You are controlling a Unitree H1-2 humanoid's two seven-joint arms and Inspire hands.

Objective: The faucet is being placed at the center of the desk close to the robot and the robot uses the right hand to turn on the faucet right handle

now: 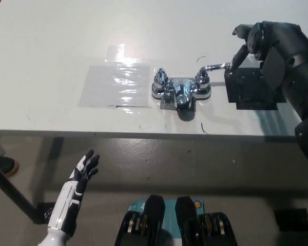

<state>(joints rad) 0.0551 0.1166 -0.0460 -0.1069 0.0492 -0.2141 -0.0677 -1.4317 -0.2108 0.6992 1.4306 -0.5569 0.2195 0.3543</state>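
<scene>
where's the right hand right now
In the head view the black right hand is at the upper right, by the outer end of the faucet's right handle, just beyond a black patch.

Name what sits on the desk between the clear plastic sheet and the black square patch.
In the head view, the chrome faucet sits between the clear plastic sheet and the black patch, on the white desk.

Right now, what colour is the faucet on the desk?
The faucet is shiny chrome silver; the head view shows it best.
</scene>
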